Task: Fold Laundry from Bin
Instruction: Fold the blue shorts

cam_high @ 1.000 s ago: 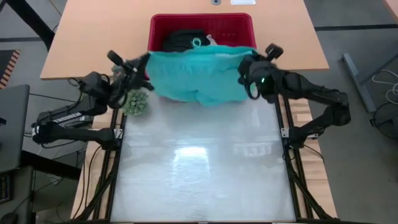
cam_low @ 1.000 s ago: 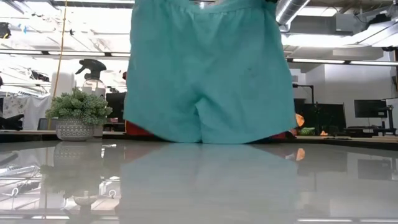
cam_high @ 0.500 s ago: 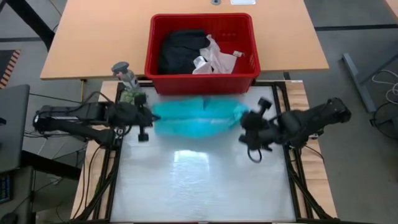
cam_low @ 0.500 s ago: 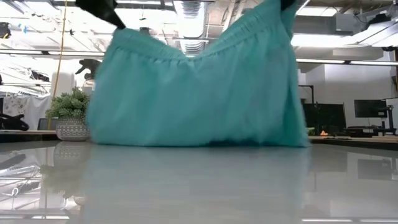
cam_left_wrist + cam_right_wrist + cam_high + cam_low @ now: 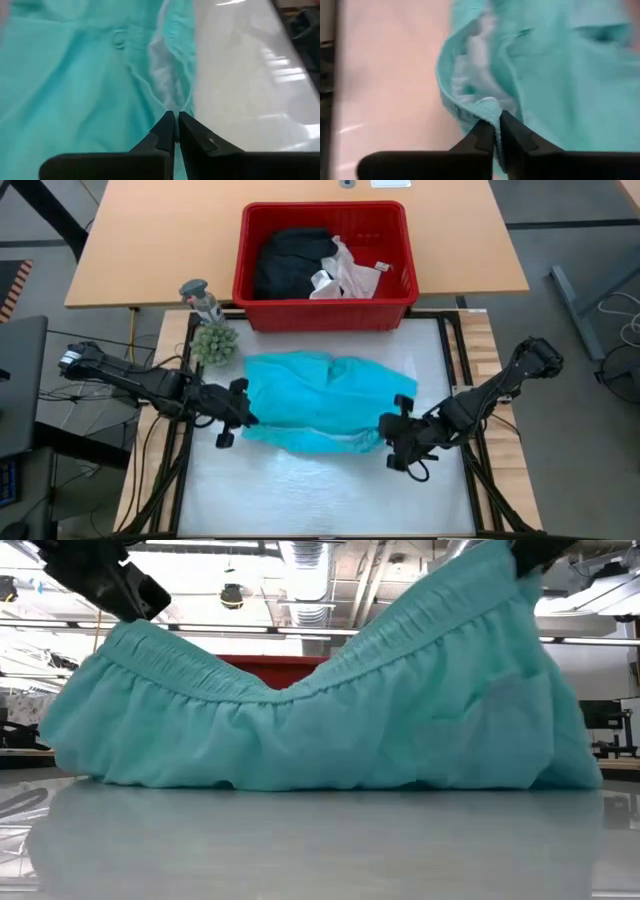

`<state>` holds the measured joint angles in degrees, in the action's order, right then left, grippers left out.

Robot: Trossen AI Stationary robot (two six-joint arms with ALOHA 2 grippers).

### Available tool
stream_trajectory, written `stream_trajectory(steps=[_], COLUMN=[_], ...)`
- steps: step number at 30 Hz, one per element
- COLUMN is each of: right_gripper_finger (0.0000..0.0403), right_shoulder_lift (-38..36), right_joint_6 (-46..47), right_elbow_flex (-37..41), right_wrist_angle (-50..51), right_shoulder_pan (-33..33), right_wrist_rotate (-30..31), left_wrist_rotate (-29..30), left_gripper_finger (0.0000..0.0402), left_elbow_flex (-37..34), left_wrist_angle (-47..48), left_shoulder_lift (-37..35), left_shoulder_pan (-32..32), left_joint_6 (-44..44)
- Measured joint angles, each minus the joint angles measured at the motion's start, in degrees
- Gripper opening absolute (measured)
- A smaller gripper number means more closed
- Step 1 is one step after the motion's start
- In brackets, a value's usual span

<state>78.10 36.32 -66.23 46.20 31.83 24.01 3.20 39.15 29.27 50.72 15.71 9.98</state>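
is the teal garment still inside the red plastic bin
No, the teal fabric garment lies on the table in front of the red plastic bin.

Both arms are dark, slender, multi-jointed units with exposed black cabling. Each gripper, left gripper (image 5: pixel 232 412) and right gripper (image 5: pixel 397 442), has two black, tapered, wedge-shaped fingers (image 5: pixel 165 135).

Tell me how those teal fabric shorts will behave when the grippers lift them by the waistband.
The teal fabric shorts will probably flop: the elastic waistband sags between the left gripper and right gripper. They look light, with thin cloth bunching in soft folds. A small pinch of the band could slip out.
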Motion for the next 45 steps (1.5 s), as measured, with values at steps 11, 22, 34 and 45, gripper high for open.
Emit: stream_trajectory(steps=[11, 22, 34, 45], right_gripper_finger=[0.0230, 0.0255, 0.0254, 0.0255], right_shoulder_lift=[0.0, 0.0, 9.6, 12.6], right_joint_6=[2.9, 2.2, -10.6, -34.0], right_elbow_flex=[0.0, 0.0, 1.9, 1.9], right_wrist_angle=[-6.3, -1.2, -2.2, -21.7], right_shoulder_pan=[2.6, -0.4, -16.9, -34.1], right_wrist_rotate=[-6.3, 15.2, 19.8, -4.1], left_wrist_rotate=[-5.2, 28.3, 22.7, 12.7], left_gripper_finger=[0.0144, 0.0172, 0.0171, 0.0174], left_elbow_flex=[-0.9, -0.8, -8.2, -8.1], left_wrist_angle=[-8.0, -12.5, -31.1, -25.8], left_shoulder_lift=[0.0, 0.0, 7.1, 7.4], left_shoulder_pan=[11.9, 13.2, 0.9, -14.8], left_joint_6=[8.6, -9.0, -15.0, -6.2])
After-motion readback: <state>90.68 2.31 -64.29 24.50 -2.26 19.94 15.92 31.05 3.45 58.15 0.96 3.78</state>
